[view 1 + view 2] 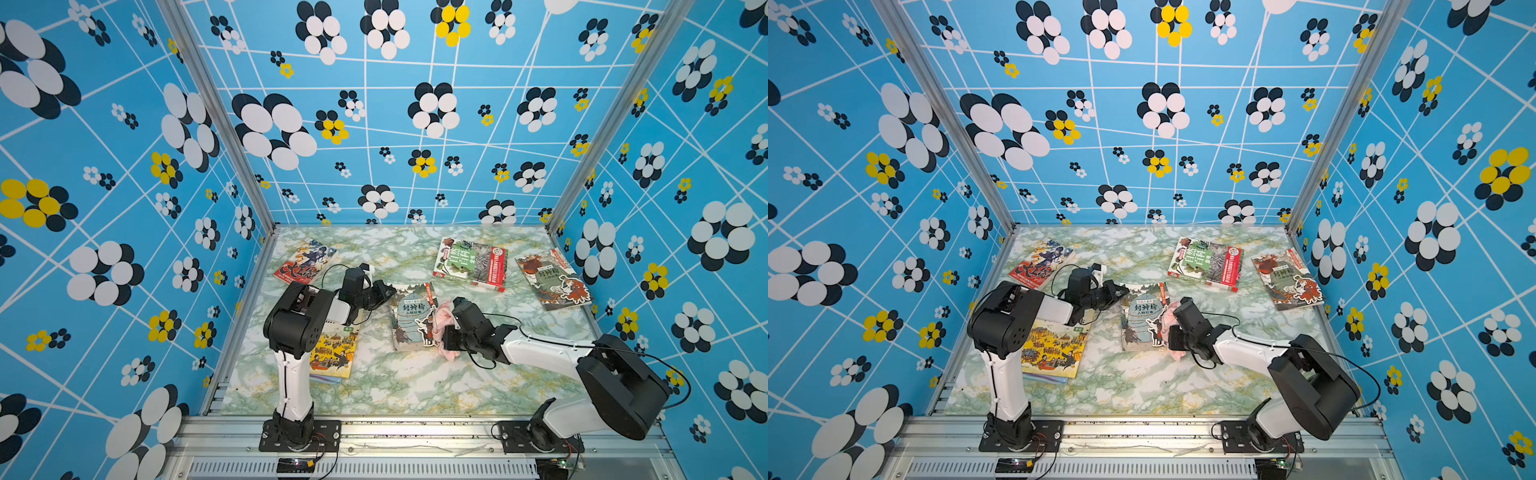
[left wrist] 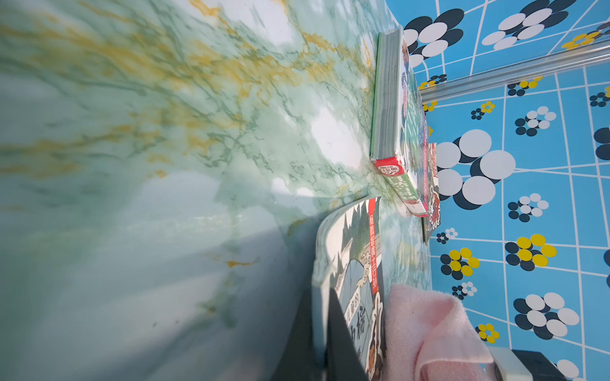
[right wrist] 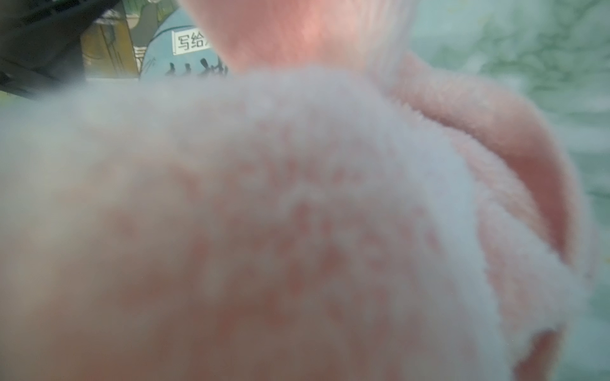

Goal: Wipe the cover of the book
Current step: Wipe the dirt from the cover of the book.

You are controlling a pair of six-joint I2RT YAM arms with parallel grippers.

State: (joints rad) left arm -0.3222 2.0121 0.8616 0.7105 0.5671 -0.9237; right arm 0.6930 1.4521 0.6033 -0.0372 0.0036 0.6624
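One marble-patterned table [image 1: 415, 382] is seen, and everything else is carried on it. Two arms are mounted at its near edge, the left arm [image 1: 291, 328] and the right arm [image 1: 540, 353]. Five books are counted lying flat, and the edge of what may be a sixth shows beneath one of them. The centre book [image 1: 409, 320], the task's own, is placed between the two claws and is reached by both. A thick book [image 1: 469, 264] is found beyond the right claw, well apart from it. A thin book [image 1: 555, 278] with a red creature on its cover is laid further out on that claw's outer side. A red book [image 1: 305, 262] is seen beyond the left claw, and a yellow book [image 1: 334, 353] is partly hidden under the left arm, nearer the table's near edge than that claw. One pink cloth [image 1: 444, 318] is bunched on the centre book's edge at the right claw and spills onto the table. In the right wrist view nearly everything is covered by the pink cloth [image 3: 297, 214]. The left claw [image 1: 385, 292] is closed narrow on the centre book's far corner. In the left wrist view its dark fingers [image 2: 340, 336] are seen on either side of the page edge. The right claw [image 1: 441, 330] is closed on the pink cloth, with its tips buried in the folds.
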